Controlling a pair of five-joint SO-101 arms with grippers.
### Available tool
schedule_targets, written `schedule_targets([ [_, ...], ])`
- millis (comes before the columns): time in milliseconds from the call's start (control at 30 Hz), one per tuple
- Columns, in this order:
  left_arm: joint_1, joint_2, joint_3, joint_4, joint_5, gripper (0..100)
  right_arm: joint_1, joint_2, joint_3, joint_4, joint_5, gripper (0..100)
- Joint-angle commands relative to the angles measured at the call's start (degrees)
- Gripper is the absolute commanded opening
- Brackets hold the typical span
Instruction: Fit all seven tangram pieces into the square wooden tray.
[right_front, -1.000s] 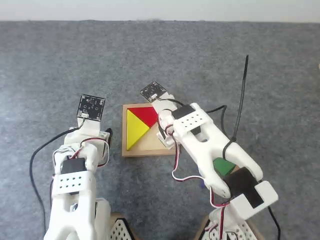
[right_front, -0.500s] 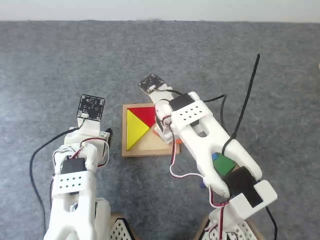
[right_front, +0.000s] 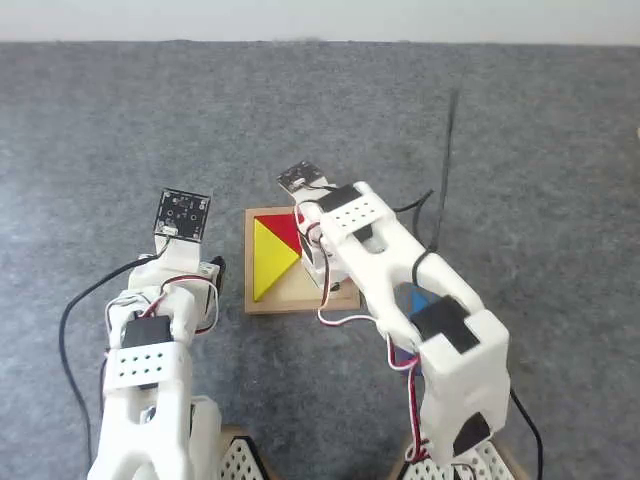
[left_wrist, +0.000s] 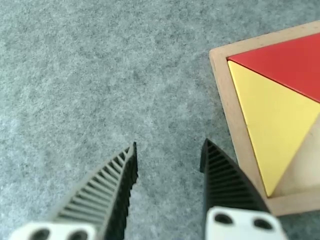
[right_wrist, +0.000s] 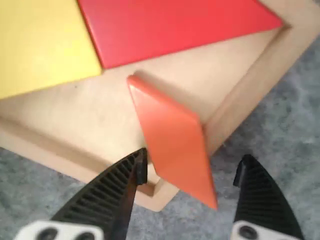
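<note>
Right tool spread wide, pinching nothing, poised directly over the orange parallelogram, piece lying between the two fingers. Parallelogram not seated: inner tip down on bare wood just beside the red triangle, outer end propped on the corner rim of the wooden tray and jutting out over the grey counter, so tilted. Long axis running from the tray floor outward across that corner, roughly in line with the gap between the fingers. Probably calls for closing across the short width, then drawing inward until flat. Beyond, yellow triangle flush against the red, both lying flat in the tray. Farther off, left tool likewise spread and empty, hanging over bare counter just outside the tray's other side, well apart from the parallelogram; right arm clearly the nearer for this piece.
</note>
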Motion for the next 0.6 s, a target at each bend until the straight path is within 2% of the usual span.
schedule_targets([
  [0,0.35,-1.76,-0.57,0.44,-0.62,21,1.1,1.27,-5.63,3.03,0.7,28.1],
  [133,0.35,-1.76,-0.57,0.44,-0.62,21,1.1,1.89,-7.47,3.91,3.43,25.4],
  [367,0.35,-1.76,-0.57,0.44,-0.62,21,1.1,1.8,-7.74,3.91,3.96,6.1],
  [567,0.35,-1.76,-0.57,0.44,-0.62,21,2.68,1.89,-12.48,9.54,3.87,5.4],
])
